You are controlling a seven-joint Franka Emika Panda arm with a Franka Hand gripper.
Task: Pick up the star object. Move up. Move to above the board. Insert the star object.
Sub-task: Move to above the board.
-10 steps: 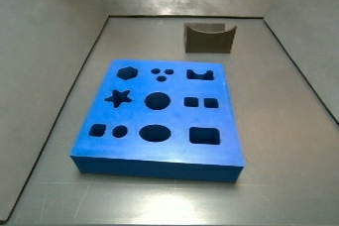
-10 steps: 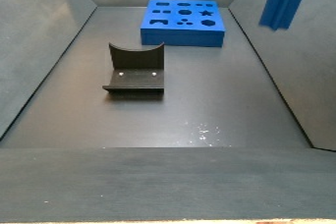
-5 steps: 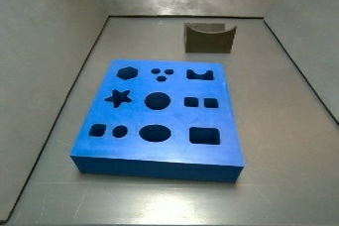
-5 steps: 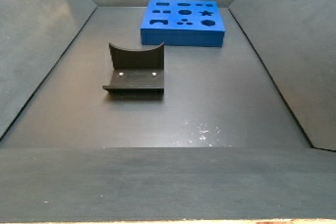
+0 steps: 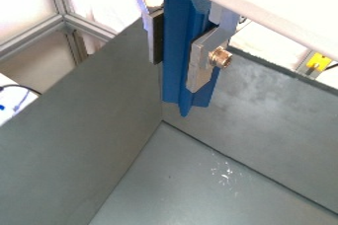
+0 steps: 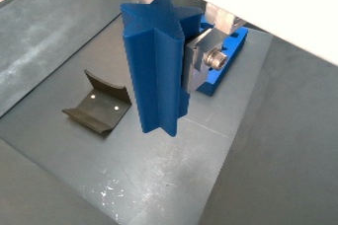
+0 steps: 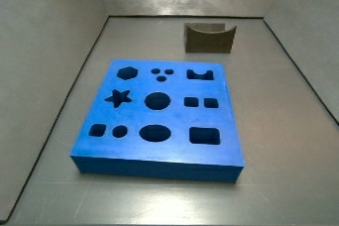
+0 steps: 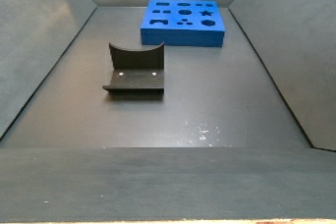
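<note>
In both wrist views the star object point(image 5: 180, 61) point(image 6: 149, 71), a tall blue ridged peg, hangs upright high above the grey floor. My gripper point(image 5: 177, 43) point(image 6: 164, 43) is shut on its upper part. One silver finger point(image 5: 203, 59) point(image 6: 197, 59) presses its side. The board point(image 7: 159, 167) point(image 8: 184, 38), a flat blue slab with many cut-outs, lies on the floor. Its star-shaped hole point(image 7: 117, 98) point(image 8: 206, 10) is uncovered. A strip of the board point(image 6: 230, 49) shows below and behind the peg in a wrist view. Neither side view shows the gripper or the peg.
The dark fixture point(image 7: 209, 38) point(image 8: 134, 69) point(image 6: 94, 107), with a curved notch, stands on the floor apart from the board. Sloping grey walls point(image 8: 39, 41) enclose the floor on all sides.
In a side view the peg has risen out of the top right corner: it was largely visible 1 s ago, only its tip 0.5 s ago, nothing now. Board and fixture are unmoved.
</note>
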